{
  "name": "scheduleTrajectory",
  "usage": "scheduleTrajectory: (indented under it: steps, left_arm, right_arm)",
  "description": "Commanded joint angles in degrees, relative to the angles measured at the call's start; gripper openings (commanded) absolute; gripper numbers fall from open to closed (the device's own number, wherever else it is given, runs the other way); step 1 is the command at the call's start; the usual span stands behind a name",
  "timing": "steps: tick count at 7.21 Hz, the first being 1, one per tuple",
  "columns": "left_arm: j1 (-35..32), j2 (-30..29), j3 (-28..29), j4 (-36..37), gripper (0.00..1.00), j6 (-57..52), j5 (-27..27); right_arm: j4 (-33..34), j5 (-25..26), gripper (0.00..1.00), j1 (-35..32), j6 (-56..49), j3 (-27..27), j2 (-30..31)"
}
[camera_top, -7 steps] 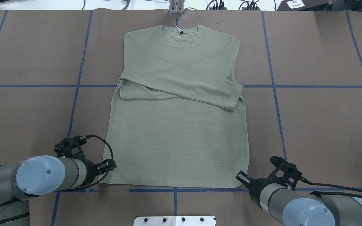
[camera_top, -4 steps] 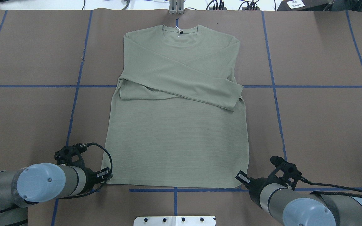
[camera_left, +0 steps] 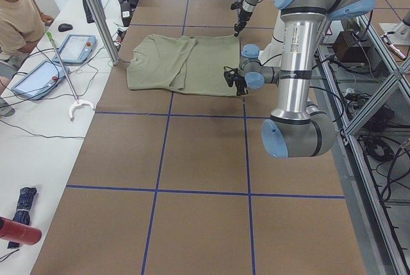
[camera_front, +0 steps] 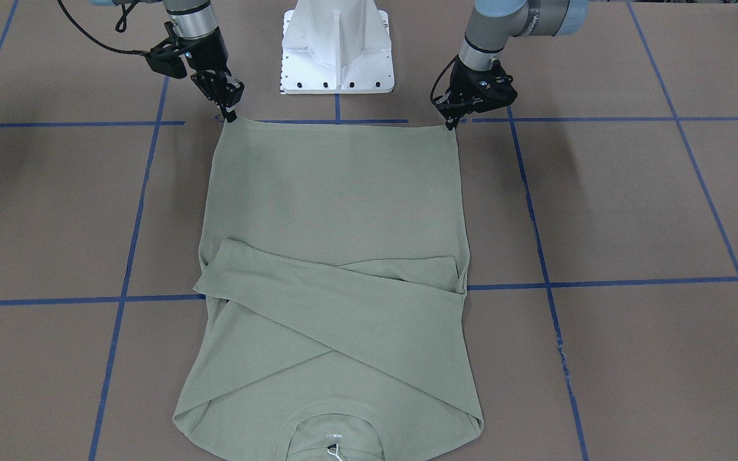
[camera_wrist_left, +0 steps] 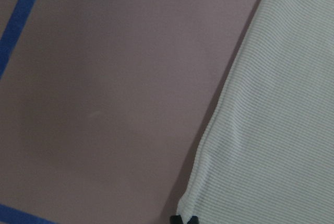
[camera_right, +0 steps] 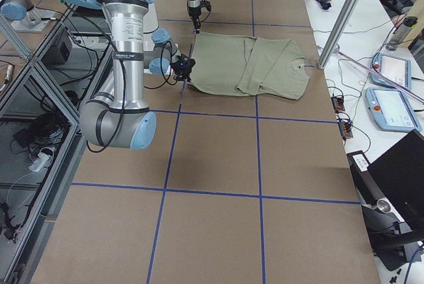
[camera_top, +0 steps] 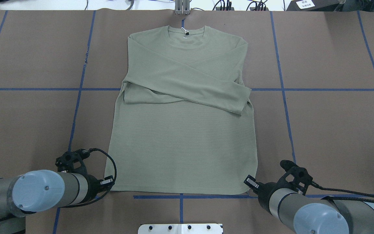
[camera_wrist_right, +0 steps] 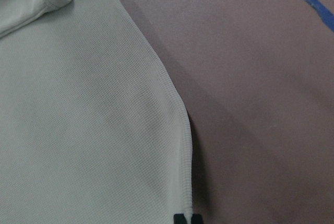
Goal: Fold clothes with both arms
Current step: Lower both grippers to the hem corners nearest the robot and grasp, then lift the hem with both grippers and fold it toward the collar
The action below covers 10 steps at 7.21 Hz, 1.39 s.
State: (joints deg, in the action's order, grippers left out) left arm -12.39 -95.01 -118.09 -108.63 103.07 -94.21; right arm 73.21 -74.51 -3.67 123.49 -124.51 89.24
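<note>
From beside the table I see the left black two-finger gripper [camera_top: 109, 182] down at the surface, just off the left side of the white metal base pedestal [camera_front: 337, 51]. Its fingertips are drawn together on the left hem corner of the pale sage-green long-sleeved knit shirt [camera_top: 183, 139]. The wrist view shows the two black tips almost meeting with the ribbed edge between them, so I take it to be pinching the cloth.

The shirt lies flat on the brown paper-covered table [camera_top: 28, 113], straight out from the pedestal. Its hem is nearest the pedestal and its round ribbed collar [camera_top: 185, 32] farthest, with the crossed sleeves [camera_top: 187, 84] lying over the chest.

Off the pedestal's right side, the right black two-finger gripper [camera_top: 250, 183] looks clamped the same way on the other hem corner, where the edge curls up slightly.

The step in hand seems to be lifting the hem and carrying it away from the pedestal toward the collar. To do it well, both grippers should:

- rise together and level, with the hem gently taut between them but not stretched;
- travel high enough that the trailing cloth does not drag the sleeves out of their cross.

Each bite is small and knit slips easily, so a slow pace is wise. The cloth should be let go only once the hem rests square across the shoulders.
</note>
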Motion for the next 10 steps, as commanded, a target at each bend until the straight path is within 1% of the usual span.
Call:
scheduleTrajectory:
  steps: [1,3,4,5,6,7,8,9,10]
  left_arm:
    - [0.86,0.97,-5.37,1.65,0.0,0.72,-0.71]
    - [4.81,3.06,-10.3,2.1,0.0,5.01,-1.24]
    - [6.83,3.34,-12.06,2.1,0.0,7.82,-1.16]
    - [7.28,3.34,-12.78,2.1,0.0,8.8,-1.15]
    - [7.11,3.25,-13.48,2.1,0.0,9.16,-1.15]
    - [5.89,2.64,-14.53,2.1,0.0,9.08,-1.15]
    - [0.4,0.99,-14.28,2.01,0.0,7.42,-1.15]
    - [-5.14,-2.42,-12.62,2.1,0.0,1.05,-0.98]
    - [-10.15,-5.16,-8.6,2.1,0.0,-4.67,-1.07]
  right_arm:
    - [0.0,-0.73,0.0,0.32,-0.1,-3.01,1.97]
    - [0.0,-2.65,0.0,2.78,-0.01,-7.3,3.82]
    - [0.0,-4.4,0.0,3.84,-0.01,-10.11,6.53]
    - [0.0,-4.51,0.0,5.07,-0.01,-11.45,7.69]
    - [0.0,-4.42,0.0,4.9,-0.09,-12.42,7.79]
    - [0.0,-4.42,0.0,2.21,-0.18,-13.21,7.7]
    - [0.09,-4.33,0.0,-2.87,-0.53,-13.13,7.27]
    - [2.18,-4.51,0.0,-7.79,-2.8,-12.78,5.61]
    - [7.24,-4.51,0.0,-11.84,-9.69,-10.6,-1.89]
